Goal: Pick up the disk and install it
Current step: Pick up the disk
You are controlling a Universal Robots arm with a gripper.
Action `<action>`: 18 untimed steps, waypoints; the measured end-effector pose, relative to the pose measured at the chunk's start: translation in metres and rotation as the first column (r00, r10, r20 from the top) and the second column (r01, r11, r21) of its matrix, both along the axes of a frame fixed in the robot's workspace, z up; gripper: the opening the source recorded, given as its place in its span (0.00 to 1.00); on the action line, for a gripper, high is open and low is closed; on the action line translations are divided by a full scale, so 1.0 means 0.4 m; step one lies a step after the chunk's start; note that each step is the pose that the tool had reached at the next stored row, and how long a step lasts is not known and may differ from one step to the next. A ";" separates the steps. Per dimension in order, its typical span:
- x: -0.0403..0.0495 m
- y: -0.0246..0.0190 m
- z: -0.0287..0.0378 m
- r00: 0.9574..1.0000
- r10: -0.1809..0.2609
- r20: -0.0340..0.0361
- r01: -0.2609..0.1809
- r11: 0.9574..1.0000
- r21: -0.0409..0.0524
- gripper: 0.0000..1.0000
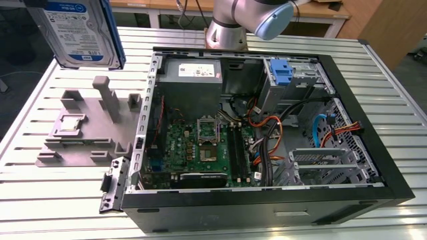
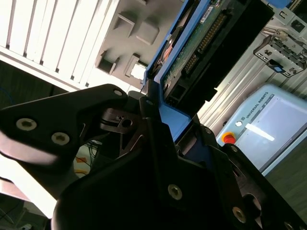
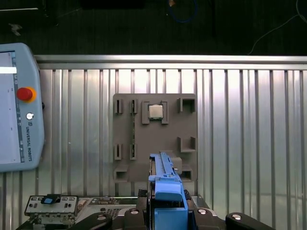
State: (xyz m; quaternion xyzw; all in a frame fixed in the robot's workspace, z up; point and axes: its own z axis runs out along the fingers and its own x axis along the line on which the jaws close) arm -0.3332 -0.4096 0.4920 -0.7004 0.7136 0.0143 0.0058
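Exterior view puts the disk (image 1: 79, 31) high in the air at that view's far left, above the slatted table (image 1: 53, 200) and the grey fixture (image 1: 73, 150), well apart from the open computer case (image 1: 383, 165). In the first wrist view the gripper (image 3: 168, 211) is clamped on the disk's blue carrier, with the drive standing edge-on above the fixture.

The hold appears to be on the plastic carrier at one end, so I judge the main risk to be the drive pivoting or slipping in the claw if it is swung or tilted sharply. A drop from here would land it on the fixture or the table. Inside the case, the loose orange and blue cables (image 1: 270, 135) lie close to the metal drive cage (image 1: 327, 162). They could snag the carrier, and a skewed approach could jam it against the cage walls.

The case holds a green motherboard (image 1: 200, 150), a grey power supply (image 1: 190, 80), the cables, a bare blue bracket (image 1: 283, 72) at the far side and the drive cage at the near right. The fixture holds a small square chip (image 1: 70, 124) in one pocket.
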 end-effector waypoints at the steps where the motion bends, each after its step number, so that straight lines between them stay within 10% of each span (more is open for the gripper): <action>1: 0.000 0.000 0.000 1.000 0.000 0.000 0.000 1.000 0.001 0.37; 18: 0.013 0.000 0.000 1.000 0.000 0.000 0.000 1.000 0.001 0.37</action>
